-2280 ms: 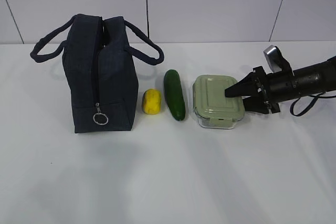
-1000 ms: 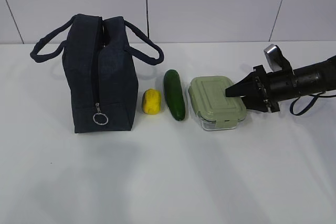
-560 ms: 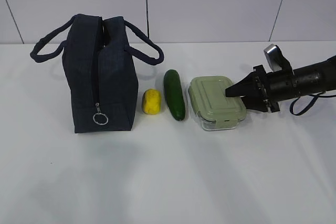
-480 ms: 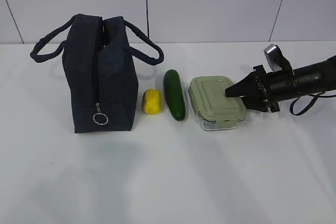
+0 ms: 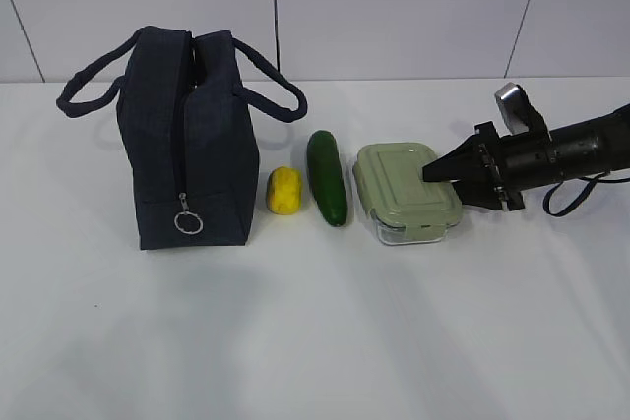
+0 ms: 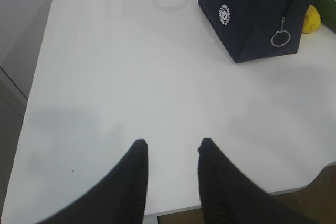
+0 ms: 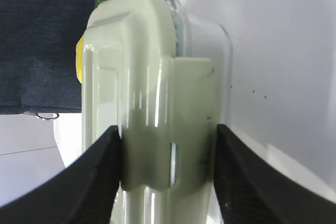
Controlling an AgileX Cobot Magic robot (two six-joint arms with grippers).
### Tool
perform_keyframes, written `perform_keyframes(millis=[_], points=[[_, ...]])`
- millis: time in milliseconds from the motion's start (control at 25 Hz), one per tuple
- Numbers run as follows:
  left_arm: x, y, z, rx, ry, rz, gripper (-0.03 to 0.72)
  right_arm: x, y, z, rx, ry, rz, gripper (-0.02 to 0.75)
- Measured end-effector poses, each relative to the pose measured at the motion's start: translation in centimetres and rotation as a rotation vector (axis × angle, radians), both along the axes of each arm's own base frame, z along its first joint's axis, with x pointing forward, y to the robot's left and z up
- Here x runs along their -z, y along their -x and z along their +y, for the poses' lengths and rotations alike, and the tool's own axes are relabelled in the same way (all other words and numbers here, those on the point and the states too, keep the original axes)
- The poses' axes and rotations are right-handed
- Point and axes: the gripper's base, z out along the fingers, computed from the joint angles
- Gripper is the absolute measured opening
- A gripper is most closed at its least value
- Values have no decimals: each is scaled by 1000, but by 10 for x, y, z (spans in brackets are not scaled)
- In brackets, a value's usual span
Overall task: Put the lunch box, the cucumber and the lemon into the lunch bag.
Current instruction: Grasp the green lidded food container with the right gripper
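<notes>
Step in hand: grasp of the lunch box (image 5: pixel 407 192), first of three items. Your right end effector (image 7: pixel 167 161) is clamped across the box's near end, one finger on the sage lid, the other on the glass underside; the box looks tipped up off the bench (image 5: pixel 315 341) on that side.

Landmark, lunch bag (image 5: pixel 187 140): the lemon (image 5: pixel 284 190) lies just right of it, the cucumber (image 5: pixel 328 178) beside the lemon, the lunch box right of that.

Your left end effector (image 6: pixel 170 153) hangs part open over bare bench, gripping nothing.

Next, by judgement: lift clear, carry left over the cucumber and lemon to the bag. Its zipper appears open, but check the opening first.
</notes>
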Motion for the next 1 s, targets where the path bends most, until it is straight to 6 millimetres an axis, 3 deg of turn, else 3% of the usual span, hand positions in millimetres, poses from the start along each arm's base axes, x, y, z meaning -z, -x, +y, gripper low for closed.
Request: perform_keyframes(millis=[1000], points=[[0,0,0,0,0,0,237,-1,0,0,-1,3,4,397]])
